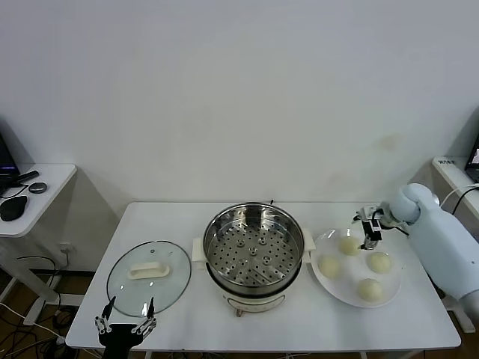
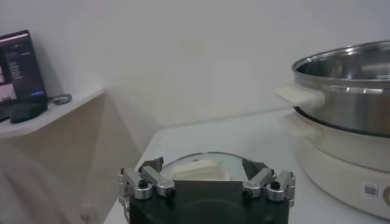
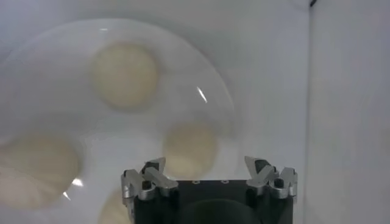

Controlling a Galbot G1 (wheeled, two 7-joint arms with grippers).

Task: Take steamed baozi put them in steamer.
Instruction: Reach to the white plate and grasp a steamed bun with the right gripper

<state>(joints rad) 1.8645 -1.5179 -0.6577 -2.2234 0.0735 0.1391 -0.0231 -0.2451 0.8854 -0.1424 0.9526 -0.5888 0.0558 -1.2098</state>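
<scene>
The right pincer (image 1: 368,241), open, hovers just above the farthest of 4 buns (image 1: 349,245) on the plate (image 1: 334,291), right of the steamer (image 1: 254,247).

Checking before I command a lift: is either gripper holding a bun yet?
No. The right gripper is open above the plate, its fingers empty; all four buns lie there. The left gripper is open, idle by the lid.

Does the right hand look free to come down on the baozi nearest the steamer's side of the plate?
Probably yes: the right hand hovers open over the plate, the baozi sits uncovered, and nothing lies between them.
</scene>
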